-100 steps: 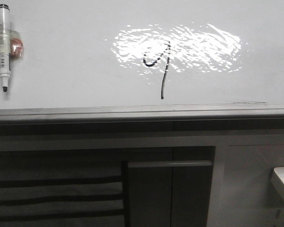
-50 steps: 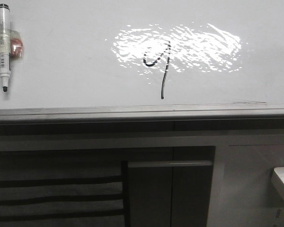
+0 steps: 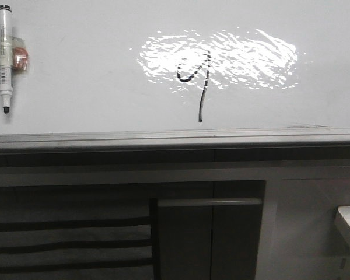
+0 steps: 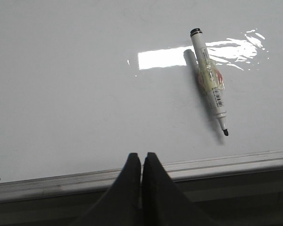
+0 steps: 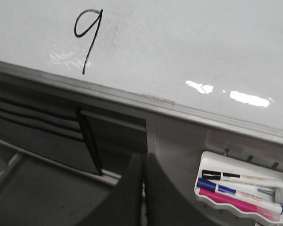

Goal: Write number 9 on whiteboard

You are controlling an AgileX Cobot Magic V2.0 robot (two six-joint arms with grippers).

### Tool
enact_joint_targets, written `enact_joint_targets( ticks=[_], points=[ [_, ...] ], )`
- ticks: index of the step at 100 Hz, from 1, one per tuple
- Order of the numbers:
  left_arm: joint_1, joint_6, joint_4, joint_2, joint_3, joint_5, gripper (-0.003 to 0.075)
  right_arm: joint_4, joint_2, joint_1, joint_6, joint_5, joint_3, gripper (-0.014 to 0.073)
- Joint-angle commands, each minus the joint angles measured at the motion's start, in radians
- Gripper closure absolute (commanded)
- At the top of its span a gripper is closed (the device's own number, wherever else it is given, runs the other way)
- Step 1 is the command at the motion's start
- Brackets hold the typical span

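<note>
**A finished 9 on the board, both grippers shut and empty**

The large glossy white-grey whiteboard (image 3: 76, 70) fills the upper part of the front view, bounded below by a grey metal edge rail (image 3: 175, 139). The thin black hand-drawn number 9 (image 3: 199, 81) sits near the middle of the board, its small open loop inside a bright rippled glare and its long tail ending just above the rail without touching it. Wide bare board lies to either side of the figure.

A white uncapped marker with a black tip (image 3: 5, 58) lies on the board at the far left, tip pointing toward the rail, well apart from the 9.

The left gripper (image 4: 141, 162) has its dark fingers pressed together with nothing between them; it hangs over the rail, with the marker off to one side. The right gripper (image 5: 143, 165) is likewise closed and empty, positioned off the board's edge to the right of the dark slatted cabinet panels (image 5: 42, 136). Beside it a white tray (image 5: 205, 186) holds black, blue and pink markers.
</note>
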Motion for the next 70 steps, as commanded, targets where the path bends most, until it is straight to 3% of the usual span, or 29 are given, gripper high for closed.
enact_joint_targets(
  ticks=[1, 20, 38, 70],
  points=[
    [0.005, 0.000, -0.010, -0.027, 0.031, -0.081, 0.0741, 0.012, -0.047, -0.043, -0.003, -0.182, 0.057, 0.0666],
    [0.005, 0.000, -0.010, -0.027, 0.031, -0.081, 0.0741, 0.045, -0.204, -0.192, -0.003, -0.488, 0.349, 0.0666],
    [0.005, 0.000, -0.010, -0.027, 0.031, -0.081, 0.0741, 0.047, -0.270, -0.218, -0.003, -0.711, 0.526, 0.0666],
    [0.005, 0.000, -0.010, -0.027, 0.031, -0.081, 0.0741, 0.047, -0.272, -0.219, -0.003, -0.703, 0.528, 0.0666]
  ],
)
